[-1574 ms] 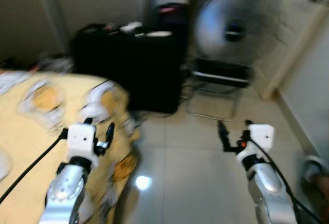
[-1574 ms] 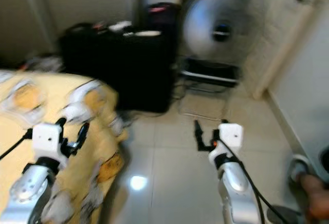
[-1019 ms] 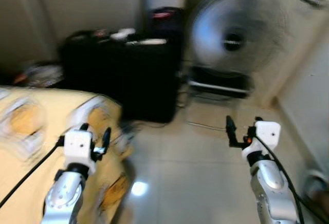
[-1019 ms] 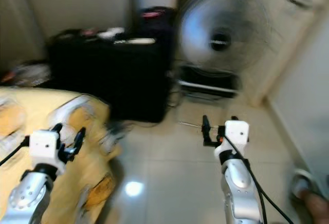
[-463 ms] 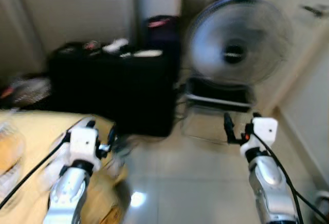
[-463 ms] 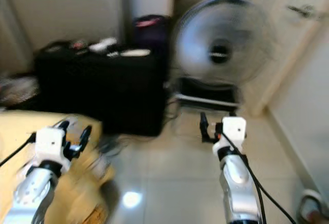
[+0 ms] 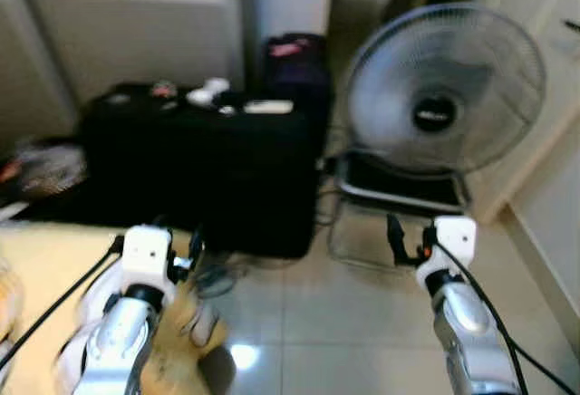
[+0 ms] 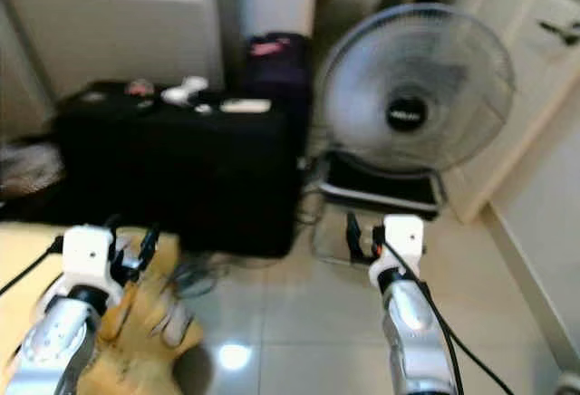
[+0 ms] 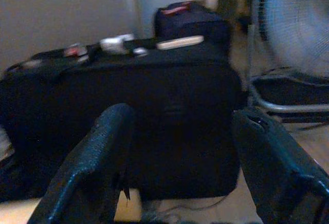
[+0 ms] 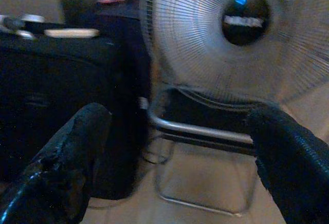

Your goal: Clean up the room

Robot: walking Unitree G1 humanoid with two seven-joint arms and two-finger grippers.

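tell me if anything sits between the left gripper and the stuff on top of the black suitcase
Nothing visible does. The left gripper, fingers open, looks straight at the black suitcase, and the white remote and small items on top lie in open view above it.

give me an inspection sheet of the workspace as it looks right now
surface: pale tiled floor, glossy, one light glare.
job's things: yellow patterned cloth bunched low on the robot's left.
clutter: small pale items on top of the black case; dark bag behind it.
grippers: left gripper open, empty, facing the case; right gripper open, empty, facing the fan.
cables: black cable along each arm; loose cords on the floor by the case.
surroundings: pale walls, white door on the right.
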